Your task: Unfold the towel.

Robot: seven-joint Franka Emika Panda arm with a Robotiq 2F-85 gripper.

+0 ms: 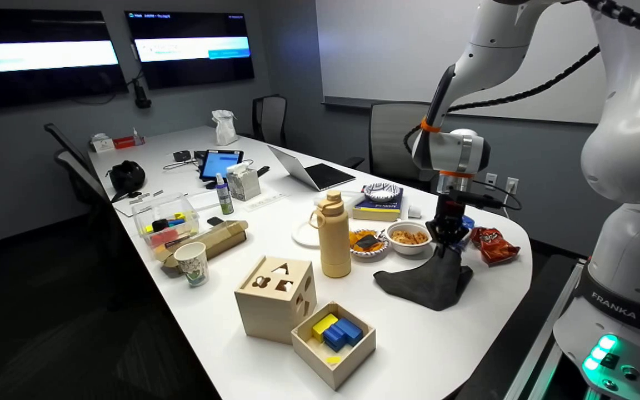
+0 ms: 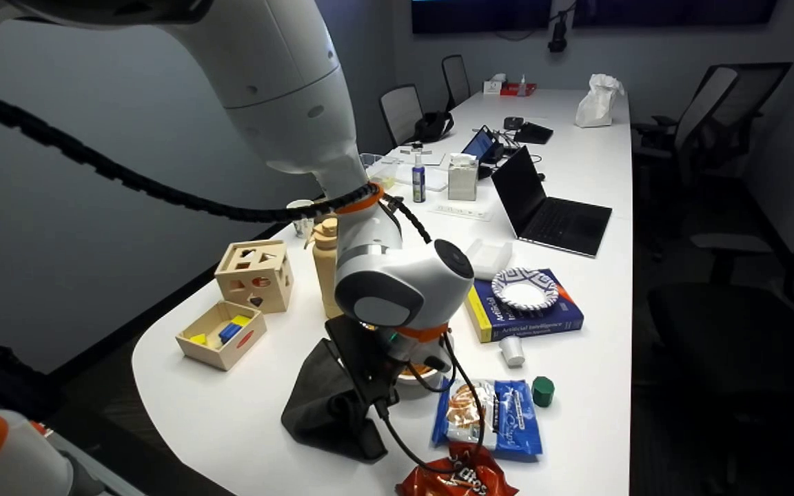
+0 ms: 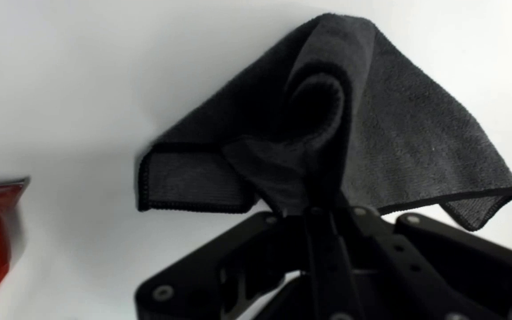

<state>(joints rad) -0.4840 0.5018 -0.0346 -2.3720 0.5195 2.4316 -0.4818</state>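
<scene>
Grey walls (image 1: 292, 61) and a pale whiteboard (image 1: 398, 50) stood behind your smooth white table (image 1: 409, 358) in an exterior view. Your arm (image 1: 628, 122), glossy white with orange bands, arched out over the table's rounded end and bent sharply, its wrist (image 1: 450, 151) pointing down. Beneath it your black gripper (image 1: 446, 245) hung low, clamped on the dark grey towel (image 1: 428, 282), which rose from the table in a soft peak while one flap lay spread toward a smooth tan bottle (image 1: 335, 239).

In an exterior view your forearm (image 2: 280, 76) slanted down over the table, and the bulky, rounded wrist hid most of the gripper from you. Below the wrist the towel (image 2: 321, 410) stood tent-like, creased and matt, near a shiny blue snack packet (image 2: 514, 417) and a crinkled red bag (image 2: 462, 477).

Through the wrist view you saw the gripper's jaws pressed together on a gathered fold of the towel. Short, fuzzy pile covered it, darker edging bound its hems, and the middle curled into a rounded hollow. One broad panel fanned out right; a small rectangular corner lay left, well apart from the red bag.
</scene>
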